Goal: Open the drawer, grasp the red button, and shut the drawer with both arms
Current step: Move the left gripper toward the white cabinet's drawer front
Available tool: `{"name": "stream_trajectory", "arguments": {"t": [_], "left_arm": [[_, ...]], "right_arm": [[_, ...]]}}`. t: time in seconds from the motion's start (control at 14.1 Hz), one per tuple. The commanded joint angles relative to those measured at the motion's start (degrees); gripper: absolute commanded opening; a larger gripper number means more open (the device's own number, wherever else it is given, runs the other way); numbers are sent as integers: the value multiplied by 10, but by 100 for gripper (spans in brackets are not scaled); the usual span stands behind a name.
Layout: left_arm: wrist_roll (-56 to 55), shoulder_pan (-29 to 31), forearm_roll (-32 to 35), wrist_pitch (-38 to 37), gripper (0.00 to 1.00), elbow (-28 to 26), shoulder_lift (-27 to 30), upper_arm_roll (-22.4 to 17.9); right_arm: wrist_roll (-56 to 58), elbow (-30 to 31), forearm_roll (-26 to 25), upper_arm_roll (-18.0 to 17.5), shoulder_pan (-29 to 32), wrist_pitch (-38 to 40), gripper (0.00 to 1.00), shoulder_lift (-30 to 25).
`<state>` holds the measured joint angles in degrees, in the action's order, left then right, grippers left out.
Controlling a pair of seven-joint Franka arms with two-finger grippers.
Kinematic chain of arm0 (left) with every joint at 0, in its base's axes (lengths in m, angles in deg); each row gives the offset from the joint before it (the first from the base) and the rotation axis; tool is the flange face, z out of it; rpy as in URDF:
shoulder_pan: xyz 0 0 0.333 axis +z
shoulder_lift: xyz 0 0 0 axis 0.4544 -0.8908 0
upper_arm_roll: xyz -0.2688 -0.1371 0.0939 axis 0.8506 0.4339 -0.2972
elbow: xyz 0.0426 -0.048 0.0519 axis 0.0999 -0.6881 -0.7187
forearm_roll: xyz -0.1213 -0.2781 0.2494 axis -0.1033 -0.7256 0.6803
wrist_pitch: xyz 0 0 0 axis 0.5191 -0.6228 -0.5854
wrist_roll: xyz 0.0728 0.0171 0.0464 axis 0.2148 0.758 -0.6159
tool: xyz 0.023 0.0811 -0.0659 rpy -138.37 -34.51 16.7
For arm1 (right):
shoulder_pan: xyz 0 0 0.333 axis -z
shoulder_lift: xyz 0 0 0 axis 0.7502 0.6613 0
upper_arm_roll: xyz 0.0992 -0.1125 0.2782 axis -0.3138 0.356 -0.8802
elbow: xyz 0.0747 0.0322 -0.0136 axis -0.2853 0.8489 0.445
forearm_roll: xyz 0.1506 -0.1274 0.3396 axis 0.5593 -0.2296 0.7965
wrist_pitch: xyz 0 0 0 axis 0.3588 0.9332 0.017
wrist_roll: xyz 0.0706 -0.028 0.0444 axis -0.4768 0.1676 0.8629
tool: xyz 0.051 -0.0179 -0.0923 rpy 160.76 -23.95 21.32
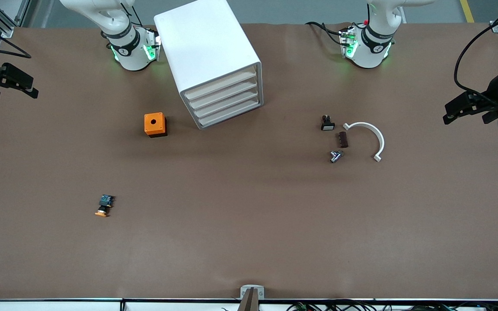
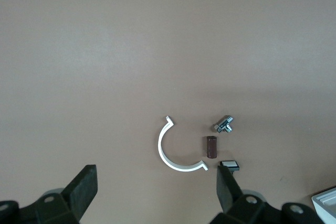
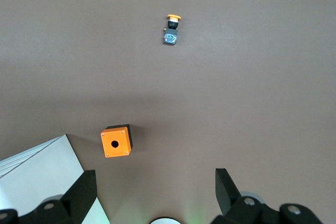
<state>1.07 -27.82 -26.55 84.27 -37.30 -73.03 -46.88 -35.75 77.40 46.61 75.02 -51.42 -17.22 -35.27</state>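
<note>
Brown table (image 1: 249, 224), four-drawer cabinet (image 1: 208, 52) angled, drawer (image 1: 227, 113) fronts facing camera; left pincer (image 1: 465, 110), right pincer (image 1: 13, 84) released.

You won't find any readable text, label, brand, number or sign here: the marks on the arm bases (image 1: 134, 47) are too small to make out.

Cabinet (image 1: 214, 60) front unblocked, bare desk (image 1: 249, 224) before all four shut drawers. Orange box (image 1: 155, 124) sits just beside it toward the right arm's end; small parts cluster (image 1: 339, 138) well apart.
</note>
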Motion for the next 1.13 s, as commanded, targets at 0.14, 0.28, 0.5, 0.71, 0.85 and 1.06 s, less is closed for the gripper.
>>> {"name": "stream_trajectory", "arguments": {"t": [0.14, 0.28, 0.5, 0.71, 0.85, 1.06], "left_arm": [[-4, -1, 13, -9, 100, 6, -1, 7], [1, 2, 13, -9, 100, 6, -3, 7], [-13, 8, 10, -26, 100, 0, -6, 3], [-13, 13, 3, -26, 100, 3, -27, 3], [-13, 10, 3, -26, 100, 3, -56, 4], [-38, -9, 3, -28, 100, -1, -104, 10]], "right_arm": [[4, 8, -8, -2, -1, -5, 100, -9], [4, 8, -8, -2, -1, -6, 100, -9], [4, 8, -8, -2, 0, -5, 100, -8], [4, 4, -8, -2, 0, -2, 100, -6], [2, -6, -13, -2, 0, 2, 100, -5], [3, -19, -20, 1, 9, 6, 100, 4]]}}
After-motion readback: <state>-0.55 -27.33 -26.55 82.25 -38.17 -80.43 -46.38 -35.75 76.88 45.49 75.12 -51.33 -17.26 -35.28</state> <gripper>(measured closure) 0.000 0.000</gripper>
